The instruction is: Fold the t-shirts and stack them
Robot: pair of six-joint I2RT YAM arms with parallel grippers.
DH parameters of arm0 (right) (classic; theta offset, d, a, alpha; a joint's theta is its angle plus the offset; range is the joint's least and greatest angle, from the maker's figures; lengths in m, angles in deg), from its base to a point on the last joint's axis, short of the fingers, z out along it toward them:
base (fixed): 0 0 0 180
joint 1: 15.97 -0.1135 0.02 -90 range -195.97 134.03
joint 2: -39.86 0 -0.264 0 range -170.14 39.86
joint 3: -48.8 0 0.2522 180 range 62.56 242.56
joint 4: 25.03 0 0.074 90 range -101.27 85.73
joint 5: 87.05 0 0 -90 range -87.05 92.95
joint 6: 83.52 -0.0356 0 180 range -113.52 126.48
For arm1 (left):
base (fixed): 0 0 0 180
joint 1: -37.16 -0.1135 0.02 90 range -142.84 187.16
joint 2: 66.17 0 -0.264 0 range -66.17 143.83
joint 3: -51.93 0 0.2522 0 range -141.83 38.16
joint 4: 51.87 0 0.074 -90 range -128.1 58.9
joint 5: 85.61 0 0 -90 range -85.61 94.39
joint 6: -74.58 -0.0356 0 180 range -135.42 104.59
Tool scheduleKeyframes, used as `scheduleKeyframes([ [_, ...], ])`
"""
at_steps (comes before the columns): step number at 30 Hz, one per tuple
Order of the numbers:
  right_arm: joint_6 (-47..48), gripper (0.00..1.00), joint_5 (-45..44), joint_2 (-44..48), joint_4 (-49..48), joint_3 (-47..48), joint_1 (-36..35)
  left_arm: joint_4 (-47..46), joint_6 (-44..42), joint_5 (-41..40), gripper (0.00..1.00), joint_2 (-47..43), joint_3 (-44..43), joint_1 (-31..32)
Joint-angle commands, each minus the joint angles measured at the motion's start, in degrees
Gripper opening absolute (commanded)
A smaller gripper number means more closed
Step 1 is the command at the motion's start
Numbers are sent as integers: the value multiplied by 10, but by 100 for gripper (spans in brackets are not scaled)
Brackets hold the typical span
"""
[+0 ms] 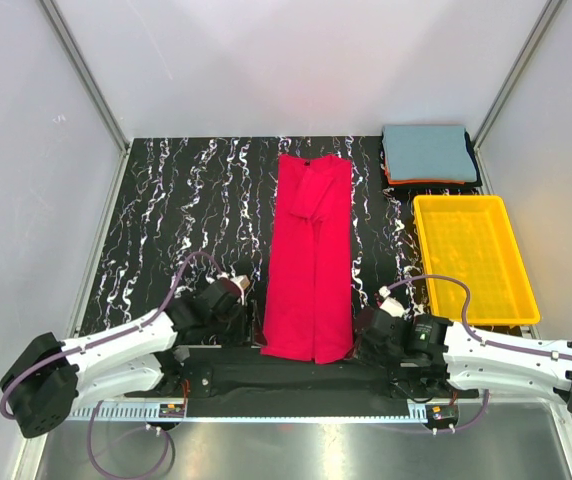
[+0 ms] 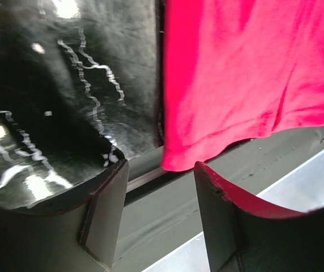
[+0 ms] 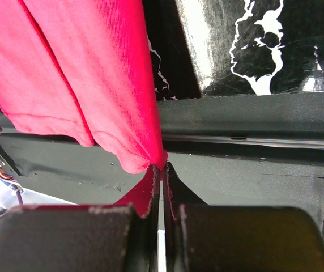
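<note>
The right hand (image 3: pixel 162 168) is clenched on the red t-shirt (image 3: pixel 94 68) at its near hem corner. The left hand (image 2: pixel 159 165) stands released beside the opposite corner.

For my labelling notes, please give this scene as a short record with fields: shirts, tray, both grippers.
red t-shirt: folded into long strip, lying on black marbled table, hem at near edge
left gripper: open, facing near-left hem corner
right gripper: shut on near-right hem corner
grey-blue t-shirt: folded, far right corner, atop orange t-shirt
yellow tray: empty, right side
</note>
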Motion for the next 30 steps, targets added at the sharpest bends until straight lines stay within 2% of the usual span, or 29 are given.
scheduleKeyframes([
  [1,-10,0,-19,8,3,1,-4,-45,32,-22,56,1,12,12],
  [10,-14,0,-19,14,3,0,-3,-69,51,-34,53,35,19,33],
  [13,-16,0,-18,20,3,-4,-3,-70,63,-42,50,34,23,42],
  [22,-26,0,-18,29,3,-13,-3,-68,84,-56,50,35,17,70],
  [24,-28,0,-16,31,3,-18,-4,-68,85,-56,48,41,12,75],
  [30,-30,0,-12,39,3,-24,-3,-69,86,-61,34,43,2,87],
])
